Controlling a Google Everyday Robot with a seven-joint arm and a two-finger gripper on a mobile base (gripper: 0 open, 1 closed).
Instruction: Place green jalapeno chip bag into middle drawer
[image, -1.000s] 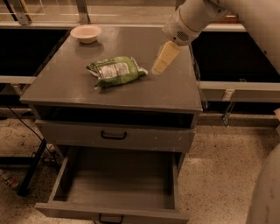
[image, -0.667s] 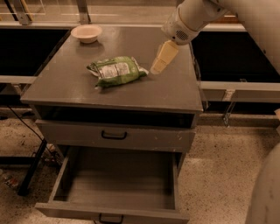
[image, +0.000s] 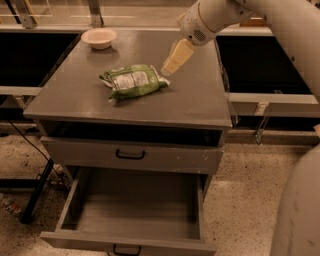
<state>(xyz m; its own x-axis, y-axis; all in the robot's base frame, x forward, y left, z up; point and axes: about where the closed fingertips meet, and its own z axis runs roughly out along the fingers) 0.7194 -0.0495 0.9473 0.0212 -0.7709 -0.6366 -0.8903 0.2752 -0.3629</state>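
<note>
Grey cabinet top (image: 200, 100) carries 2 items. Middle drawer (image: 135, 212) below it stands pulled out. Green jalapeno chip bag (image: 134, 80) lies flat mid-top. Gripper (image: 167, 70) angles down just beside the bag's right end; grip state: cannot tell. Beige bowl (image: 99, 37) at back-left corner.

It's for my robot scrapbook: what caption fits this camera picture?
Gripper hovers beside the green chip bag on the cabinet top, open drawer waiting below.
</note>
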